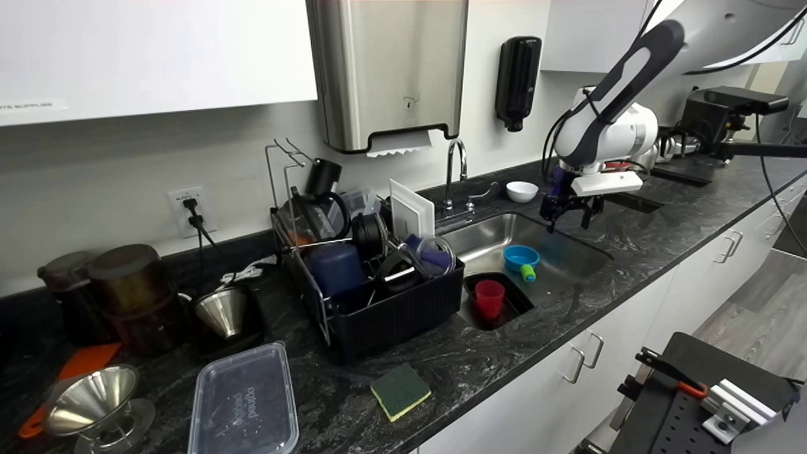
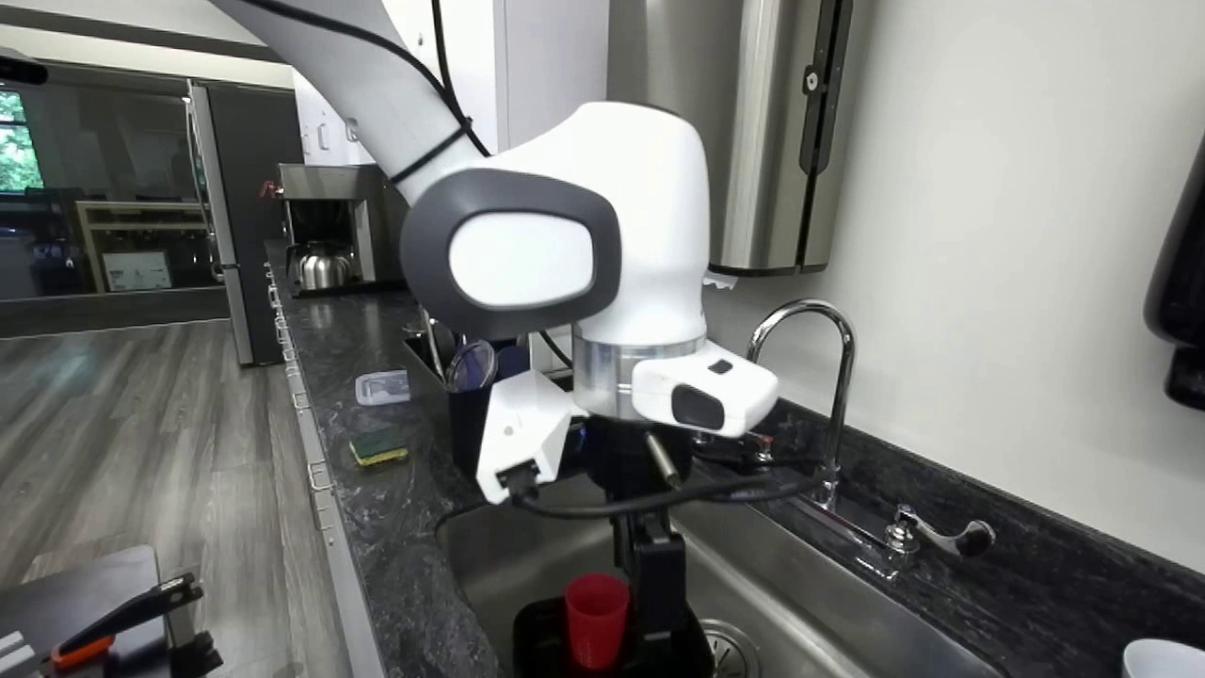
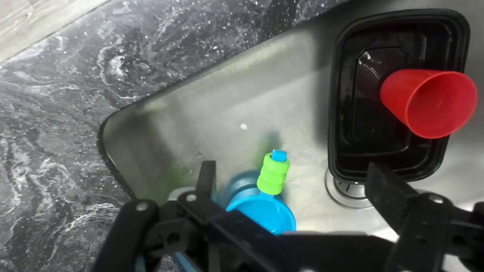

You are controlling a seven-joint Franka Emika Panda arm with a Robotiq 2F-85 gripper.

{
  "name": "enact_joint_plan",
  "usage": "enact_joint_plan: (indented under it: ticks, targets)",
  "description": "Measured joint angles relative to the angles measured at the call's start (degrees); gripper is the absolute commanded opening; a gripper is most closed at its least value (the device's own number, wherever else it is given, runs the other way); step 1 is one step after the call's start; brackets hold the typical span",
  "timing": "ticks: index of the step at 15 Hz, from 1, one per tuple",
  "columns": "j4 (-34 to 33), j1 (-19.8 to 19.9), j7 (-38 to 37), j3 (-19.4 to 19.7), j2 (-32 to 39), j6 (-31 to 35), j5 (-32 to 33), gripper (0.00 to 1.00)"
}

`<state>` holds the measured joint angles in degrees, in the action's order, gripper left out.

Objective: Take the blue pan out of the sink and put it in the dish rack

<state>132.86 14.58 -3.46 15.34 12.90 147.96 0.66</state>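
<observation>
The gripper [image 1: 570,222] is positioned above the sink [image 1: 567,260]. Its fingers [image 3: 206,179] are spread wide and hold nothing. The blue pan [image 1: 521,255] lies in the sink below the fingers, untouched; in the wrist view it appears between them, nearer one finger. A black tub [image 3: 374,126] holding a red cup [image 3: 427,102] shows beyond the tip of the opposite finger. The dish rack [image 1: 403,312] stands on the counter [image 1: 340,403], well apart from the fingers.

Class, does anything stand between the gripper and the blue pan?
Nothing visible does: the gripper hangs open above the sink, the blue pan uncovered below; the black container holding the red cup sits to one side.
</observation>
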Motion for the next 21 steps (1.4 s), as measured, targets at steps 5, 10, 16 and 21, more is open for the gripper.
enact_joint_plan:
  ticks: [5, 10, 16, 21]
  targets:
    - [-9.4, 2.1, 4.6, -1.8, 13.7, 2.6, -6.0, 1.00]
    - [-19.5, 4.4, 4.5, -3.9, 23.9, 2.5, -7.5, 1.00]
    - [-27.4, 4.5, -2.0, -4.4, 32.4, 2.1, -9.2, 1.00]
    - [-30.7, 4.5, -5.6, -4.4, 36.6, 1.9, -11.1, 1.00]
